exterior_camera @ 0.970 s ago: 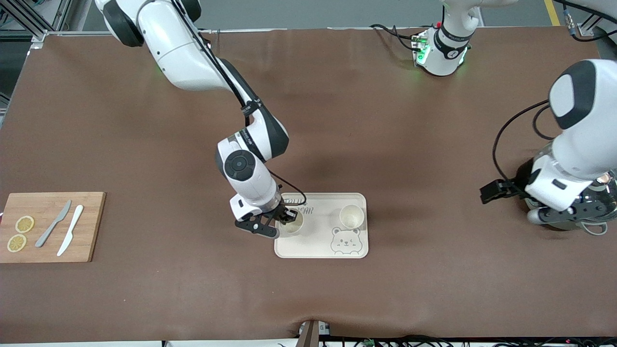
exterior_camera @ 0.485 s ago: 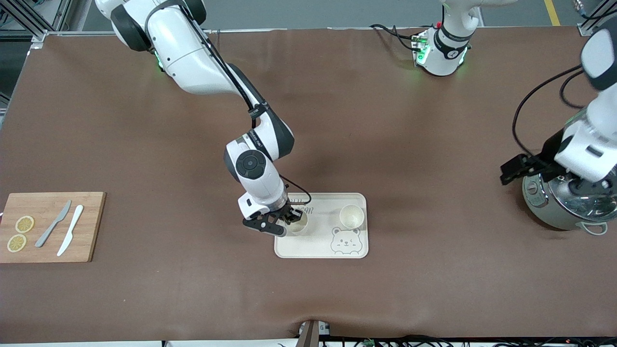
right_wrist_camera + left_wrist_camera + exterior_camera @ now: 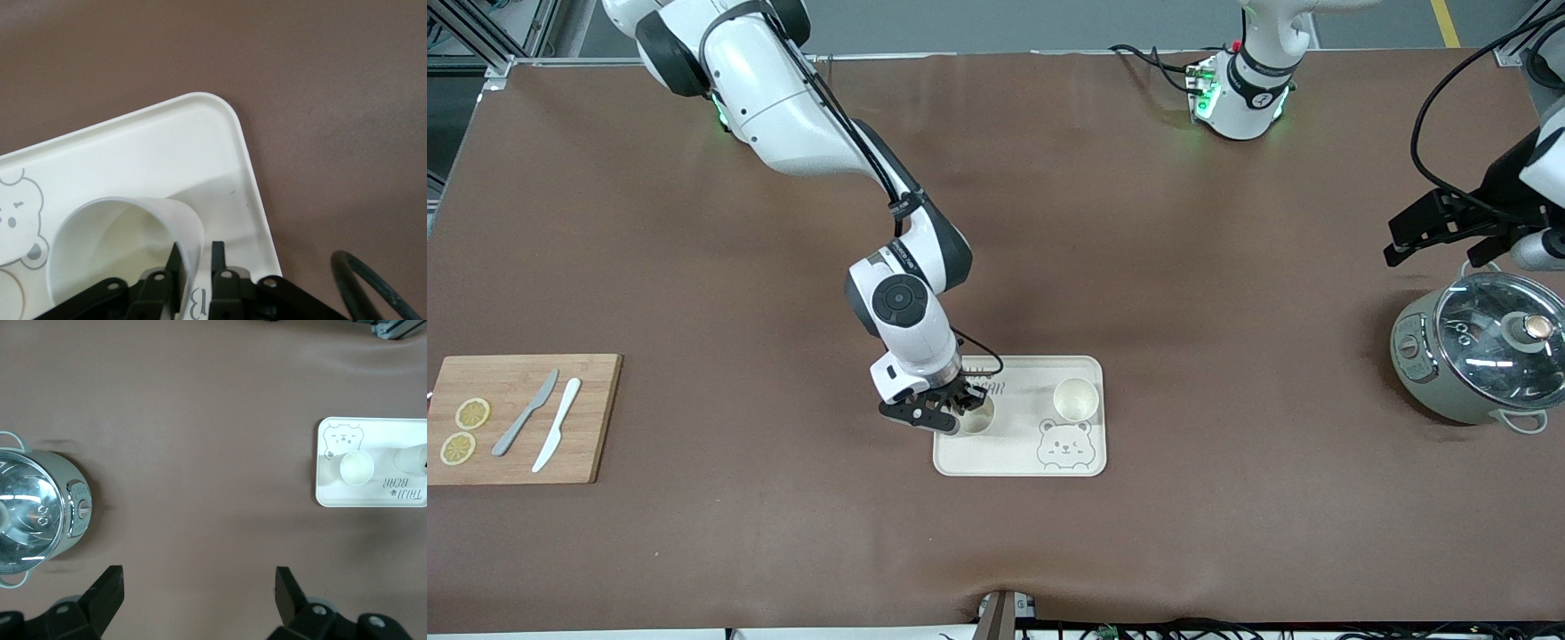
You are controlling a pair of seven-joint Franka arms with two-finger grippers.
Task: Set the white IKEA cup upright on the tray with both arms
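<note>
**Second cup comes down on the tray as the left arm pulls clear**

At the far left of the front view a wooden cutting board [image 3: 523,419] with two knives and lemon slices lies untouched on the worktop [image 3: 694,293].

Just left of centre, the right pincer [image 3: 963,404] has shifted a little toward the middle of the tray [image 3: 1021,464] over the last second and now sits low over it. Its fingers are opening on the rim wall of a white cup [image 3: 975,418], one inside and one outside, as the right wrist view shows [image 3: 127,247]. The cup stands mouth-up at the tray's end toward the right arm, beside the lettering. By the look of it the cup is down or nearly so, and release is already under way.

A second white cup [image 3: 1075,398] already stands upright above the bear drawing.

At the upper right, the left pincer [image 3: 1449,233] has risen off the grey cooker [image 3: 1474,358], its fingers spread wide and empty [image 3: 200,597].
</note>
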